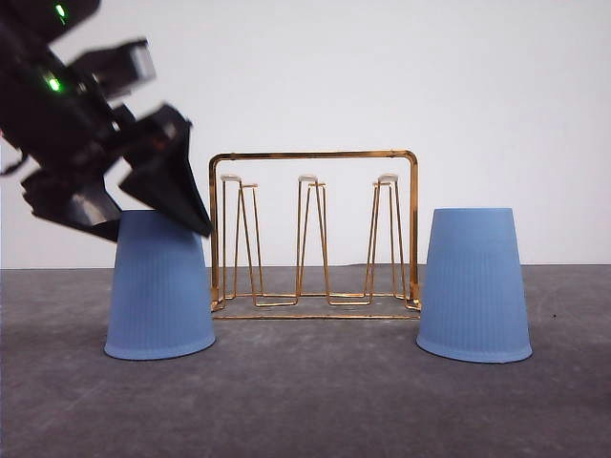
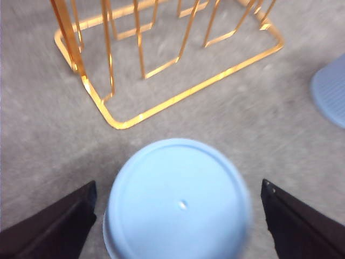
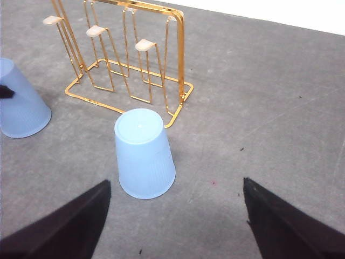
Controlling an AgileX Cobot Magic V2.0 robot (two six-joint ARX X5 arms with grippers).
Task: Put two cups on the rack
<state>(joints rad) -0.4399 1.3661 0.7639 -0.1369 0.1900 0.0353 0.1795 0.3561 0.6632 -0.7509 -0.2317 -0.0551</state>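
Two light blue ribbed cups stand upside down on the grey table, one on each side of the gold wire rack. My left gripper is open and hangs over the left cup. In the left wrist view its fingers straddle that cup's flat base without touching it. The right cup stands alone. In the right wrist view my right gripper is open and held above and short of the right cup, with nothing between its fingers.
The rack's upright prongs with white tips carry nothing. Bare grey table lies in front of the cups and the rack. A white wall stands behind. The left cup also appears at the edge of the right wrist view.
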